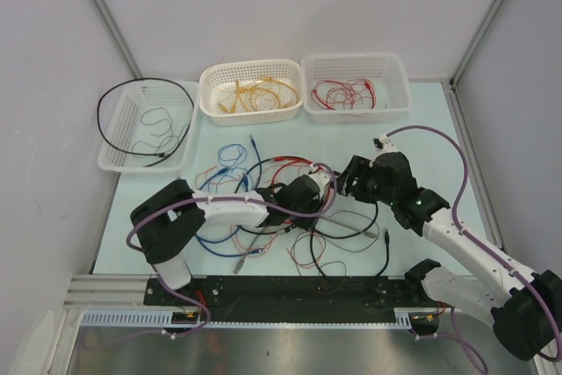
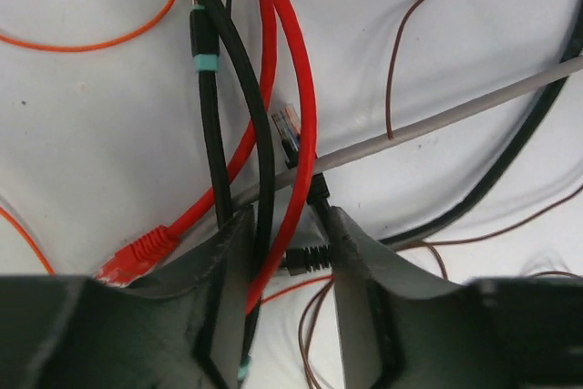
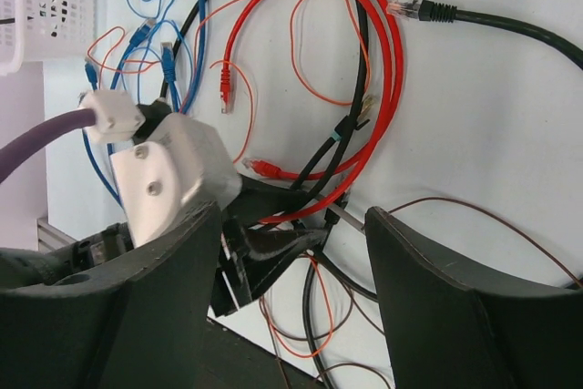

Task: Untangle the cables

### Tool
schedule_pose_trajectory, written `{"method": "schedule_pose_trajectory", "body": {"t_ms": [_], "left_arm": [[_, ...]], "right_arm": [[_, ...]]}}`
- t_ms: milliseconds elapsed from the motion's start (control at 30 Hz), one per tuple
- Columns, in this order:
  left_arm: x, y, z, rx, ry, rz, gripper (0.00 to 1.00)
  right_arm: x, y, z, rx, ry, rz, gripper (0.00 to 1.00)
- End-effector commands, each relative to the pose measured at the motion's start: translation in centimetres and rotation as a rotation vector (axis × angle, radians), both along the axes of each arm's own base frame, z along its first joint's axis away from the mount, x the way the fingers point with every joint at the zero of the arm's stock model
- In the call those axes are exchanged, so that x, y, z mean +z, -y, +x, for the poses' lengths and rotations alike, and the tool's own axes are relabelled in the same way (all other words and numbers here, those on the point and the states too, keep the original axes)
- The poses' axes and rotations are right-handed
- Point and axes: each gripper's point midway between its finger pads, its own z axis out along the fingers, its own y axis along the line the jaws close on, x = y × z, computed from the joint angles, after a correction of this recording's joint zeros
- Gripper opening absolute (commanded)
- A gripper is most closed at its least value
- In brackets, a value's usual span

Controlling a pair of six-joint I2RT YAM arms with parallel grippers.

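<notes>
The cables (image 1: 281, 217) lie in a tangle at mid-table: red, black, blue, grey and thin orange and brown ones. My left gripper (image 1: 322, 184) is down in the tangle. In the left wrist view its jaws (image 2: 287, 225) stand apart, with a thick red cable (image 2: 305, 116) and a black cable (image 2: 260, 134) running loosely between them. A grey cable (image 2: 455, 116) crosses just beyond the tips. My right gripper (image 1: 349, 180) hovers close beside it, wide open (image 3: 291, 234), with the left gripper's fingers (image 3: 273, 248) showing in its gap.
Three white baskets stand along the back. The left basket (image 1: 114, 160) holds a black cable, the middle basket (image 1: 250, 68) yellow ones, and the right basket (image 1: 356, 59) a thin red one. Blue cables (image 1: 230, 151) lie left of the tangle, and a black cable end (image 1: 386, 248) trails toward the near edge.
</notes>
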Motion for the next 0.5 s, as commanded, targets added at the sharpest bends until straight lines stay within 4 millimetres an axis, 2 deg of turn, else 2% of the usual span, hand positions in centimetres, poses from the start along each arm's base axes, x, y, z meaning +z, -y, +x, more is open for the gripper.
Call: {"method": "schedule_pose_trajectory", "body": {"t_ms": [0,67,100,167,200,267,367,467], "left_arm": [[0.2,0.9,0.7,0.007,0.008,0.021,0.3],[0.6,0.8,0.8,0.015,0.016,0.015,0.16],[2.0,0.9,1.1,0.021,0.043,-0.017,0.07],[3.2,0.5,1.1,0.031,0.068,-0.046,0.0],[5.5,0.7,1.3,0.034,0.109,-0.106,0.0],[7.4,0.4,1.2,0.025,0.147,-0.159,0.0],[11.6,0.7,1.2,0.002,0.232,-0.283,0.01],[14.2,0.7,0.7,-0.04,0.274,-0.346,0.01]], "right_arm": [[0.0,0.5,-0.1,-0.006,0.015,-0.016,0.69],[0.1,0.5,-0.1,-0.006,0.018,-0.018,0.69],[0.2,0.6,-0.2,-0.006,0.019,-0.017,0.69],[0.6,0.7,-0.2,-0.011,0.03,-0.008,0.69],[0.9,0.6,-0.3,-0.009,0.035,0.003,0.69],[1.7,0.3,-0.3,-0.006,0.05,0.035,0.7],[2.9,-0.7,-0.2,0.018,0.066,0.101,0.7],[4.0,-2.2,-0.6,0.077,0.074,0.172,0.7]]}}
